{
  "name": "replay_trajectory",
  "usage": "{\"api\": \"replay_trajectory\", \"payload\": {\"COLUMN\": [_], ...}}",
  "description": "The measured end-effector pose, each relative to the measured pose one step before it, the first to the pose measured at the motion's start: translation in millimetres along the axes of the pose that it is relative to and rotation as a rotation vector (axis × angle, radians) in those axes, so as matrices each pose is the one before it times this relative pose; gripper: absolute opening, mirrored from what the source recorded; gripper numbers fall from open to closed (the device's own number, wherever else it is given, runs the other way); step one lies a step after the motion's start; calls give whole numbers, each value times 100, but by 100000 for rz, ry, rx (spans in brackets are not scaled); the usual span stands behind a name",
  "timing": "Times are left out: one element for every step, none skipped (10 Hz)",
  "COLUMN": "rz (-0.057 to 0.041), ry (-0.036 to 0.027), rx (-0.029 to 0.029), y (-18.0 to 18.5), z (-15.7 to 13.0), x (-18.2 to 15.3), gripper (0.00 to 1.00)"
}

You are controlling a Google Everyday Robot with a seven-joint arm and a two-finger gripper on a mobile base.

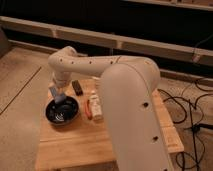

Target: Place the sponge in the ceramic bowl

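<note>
We see the white arm [125, 100] reach across the wooden bench [75, 142] toward its left edge. There the gripper [60, 96] hangs just over the far rim of the ceramic bowl [61, 112], pinching the sponge [56, 93]. A small black block [77, 87] lies near the bench's far edge. A cream oblong object [96, 108] lies just right of the bowl. Cables [192, 107] trail on the floor past the right edge.
</note>
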Motion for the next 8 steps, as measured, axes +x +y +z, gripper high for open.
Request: {"api": "replay_trajectory", "payload": {"rz": [23,37,-110,-320,-183,-123,-15,132], "ry": [1903,3242,2743,4100,3804,2844,415,25], "rx": [-854,-1693,-1186,-1547,-817,-398,-64,151], "y": [233,502,327,318,232,74,8,-118], "z": [528,792,549,635,389,307,21,-25], "x": [410,573,488,715,518,434,51,33], "gripper": [0,0,0,1,5,6,6,6]}}
